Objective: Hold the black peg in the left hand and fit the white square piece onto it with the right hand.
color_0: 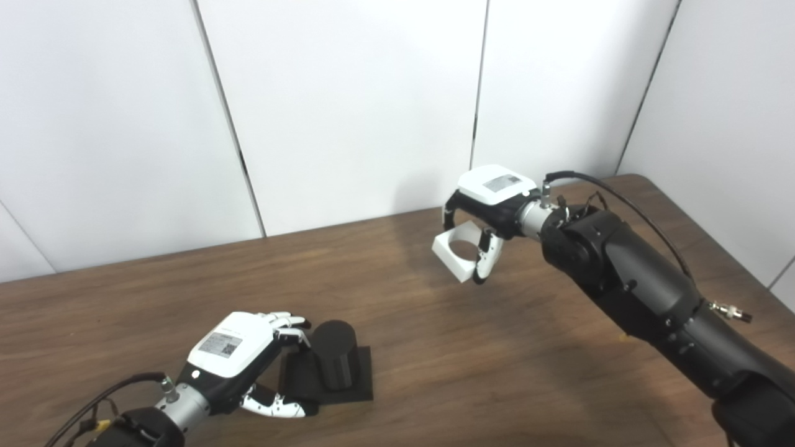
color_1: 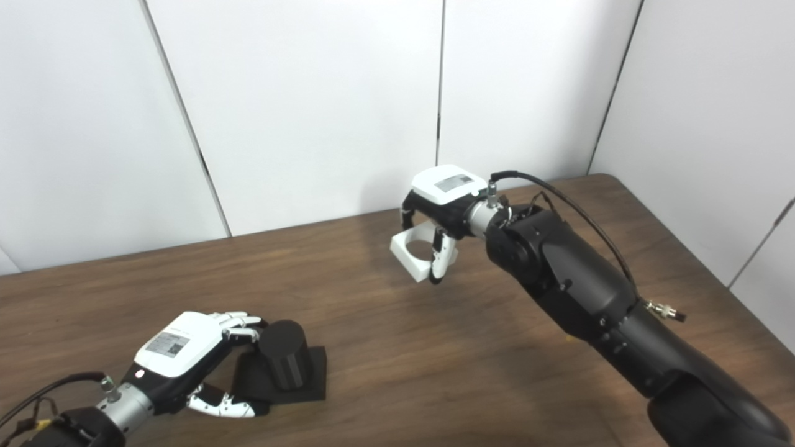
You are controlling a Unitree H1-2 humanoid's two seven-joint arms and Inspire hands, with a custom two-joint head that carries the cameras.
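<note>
Peg (color_0: 334,352) first: the black peg stands upright on its flat black base (color_0: 360,379) on the table (color_0: 435,347), in the lower left of the frame, its long axis pointing up. My left hand (color_0: 239,357) is curled around it from the left, fingers (color_0: 287,321) at its top and thumb low against the base; whether I grip it firmly I cannot tell. My right hand (color_0: 490,208) has closed its fingers on the white square piece (color_0: 458,251), lifted off the table in the upper middle of the frame, its round hole tilted toward the camera. That piece sits well apart from the peg, up and to the right, so it must travel down-left and level its hole over the peg's top.
</note>
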